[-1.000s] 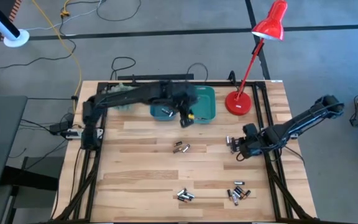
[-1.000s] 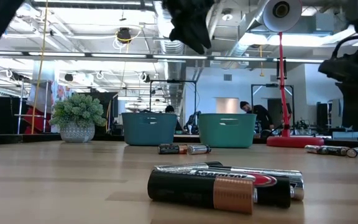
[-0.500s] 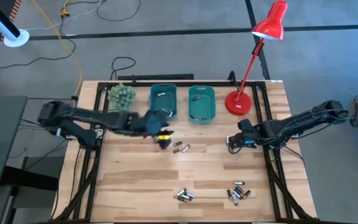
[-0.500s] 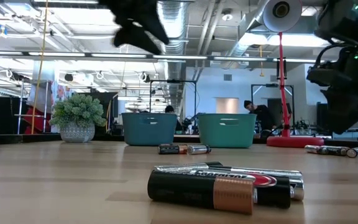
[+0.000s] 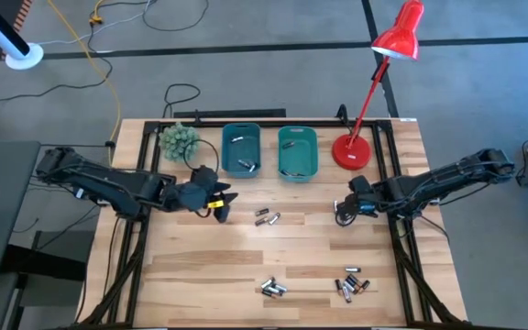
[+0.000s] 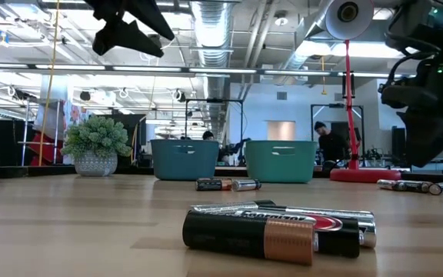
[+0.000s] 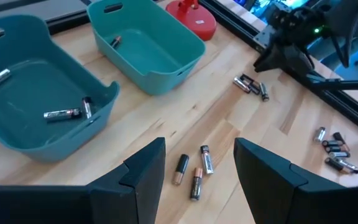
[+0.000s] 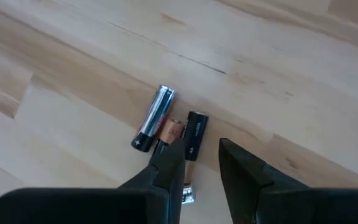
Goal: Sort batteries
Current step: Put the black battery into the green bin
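High view, left end effector (image 5: 216, 203): hangs over the bench (image 5: 200, 266) just in front of the two teal bins (image 5: 241, 151), carrying nothing.
High view, nearest cells: the middle cluster of batteries (image 5: 266, 218) lies just to the right of the left end effector, toward the bench centre; it is plainly the nearer arm for these.
High view, right end effector (image 5: 345, 211): down by the right edge, over its own small group of cells; two more clusters (image 5: 273, 289) lie well apart near the front edge.
High view, change: one second ago the left arm reached over the bins; now it is drawn back left and forward, short of the middle cluster. The right arm has shifted slightly inward.
Low view: front batteries (image 6: 271, 227) lie side by side, long axes across the picture; the middle pair (image 6: 228, 184) lies likewise before the bins (image 6: 184, 159). The left end effector has moved from top centre to top left.
Left wrist view: fingers (image 7: 145, 168) about half spread and empty; three cells (image 7: 192, 169) sit between and just ahead of them, long axes roughly along the line of approach. Bins hold a few cells (image 7: 62, 114).
Right wrist view: fingers (image 8: 169, 165) set narrow, about a quarter spread, gripping nothing visible; three cells (image 8: 169, 127) touch just beyond the tips, silver one (image 8: 153, 118) angled.
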{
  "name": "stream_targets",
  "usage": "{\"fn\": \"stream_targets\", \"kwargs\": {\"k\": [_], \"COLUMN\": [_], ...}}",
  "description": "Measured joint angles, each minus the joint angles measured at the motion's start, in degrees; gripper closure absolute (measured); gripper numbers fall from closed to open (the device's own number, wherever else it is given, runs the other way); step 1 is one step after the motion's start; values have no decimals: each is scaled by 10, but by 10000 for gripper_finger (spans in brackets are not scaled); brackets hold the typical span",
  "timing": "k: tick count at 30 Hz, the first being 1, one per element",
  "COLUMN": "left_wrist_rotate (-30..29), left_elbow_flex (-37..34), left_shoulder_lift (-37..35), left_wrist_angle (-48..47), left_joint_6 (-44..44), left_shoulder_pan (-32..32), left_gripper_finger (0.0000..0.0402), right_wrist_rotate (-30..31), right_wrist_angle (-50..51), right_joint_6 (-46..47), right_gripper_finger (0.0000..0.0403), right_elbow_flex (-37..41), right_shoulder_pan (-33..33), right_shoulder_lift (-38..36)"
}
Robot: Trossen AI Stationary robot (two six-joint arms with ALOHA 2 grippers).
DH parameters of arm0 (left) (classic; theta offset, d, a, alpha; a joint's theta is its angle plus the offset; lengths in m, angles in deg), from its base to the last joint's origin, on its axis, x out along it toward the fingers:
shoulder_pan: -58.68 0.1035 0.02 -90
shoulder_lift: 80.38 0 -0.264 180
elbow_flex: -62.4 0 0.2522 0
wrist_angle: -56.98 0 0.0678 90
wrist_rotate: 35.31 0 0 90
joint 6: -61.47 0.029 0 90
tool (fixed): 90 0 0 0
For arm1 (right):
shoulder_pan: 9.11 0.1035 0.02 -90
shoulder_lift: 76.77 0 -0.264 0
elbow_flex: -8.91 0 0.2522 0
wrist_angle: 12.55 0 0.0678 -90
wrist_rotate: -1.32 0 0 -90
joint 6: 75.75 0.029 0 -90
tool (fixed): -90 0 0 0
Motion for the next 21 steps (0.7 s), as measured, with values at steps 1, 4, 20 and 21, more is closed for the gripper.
{"fn": "stream_targets", "kwargs": {"k": [1, 4, 20, 21], "left_wrist_rotate": [0, -1, -1, -1], "left_elbow_flex": [0, 0, 0, 0], "left_shoulder_lift": [0, 0, 0, 0], "left_wrist_angle": [0, 1, 3, 3], "left_joint_6": [-1, -2, 0, 0], "left_shoulder_pan": [0, 0, 0, 0], "left_gripper_finger": [214, 214, 214, 214], "right_wrist_rotate": [0, -2, 0, 0], "right_wrist_angle": [-2, -5, -41, -41], "right_joint_6": [7, 26, 51, 51], "right_gripper_finger": [285, 285, 285, 285], "right_elbow_flex": [0, 0, -1, -1], "right_shoulder_pan": [6, 24, 47, 47], "right_shoulder_lift": [3, 25, 147, 146]}}
